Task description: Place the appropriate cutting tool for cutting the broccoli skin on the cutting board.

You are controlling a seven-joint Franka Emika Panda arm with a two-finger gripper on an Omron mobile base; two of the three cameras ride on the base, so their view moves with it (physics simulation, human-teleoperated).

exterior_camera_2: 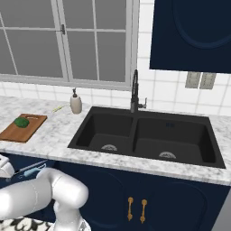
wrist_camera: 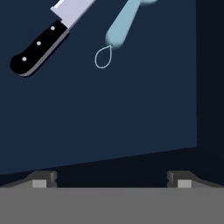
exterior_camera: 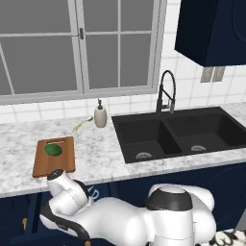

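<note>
black-handled knife (wrist_camera: 38, 46) lies on a dark navy surface, light blue peeler (wrist_camera: 123, 25) just beside it. gripper (wrist_camera: 111, 179) jaws released, empty. risk: drifting sideways and grabbing the peeler instead. board (exterior_camera: 54, 156) with broccoli (exterior_camera: 53, 150) sits on the counter.

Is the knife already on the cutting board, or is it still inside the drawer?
In the drawer. The knife lies on its dark blue floor beside the peeler; the cutting board carries just the broccoli.
</note>
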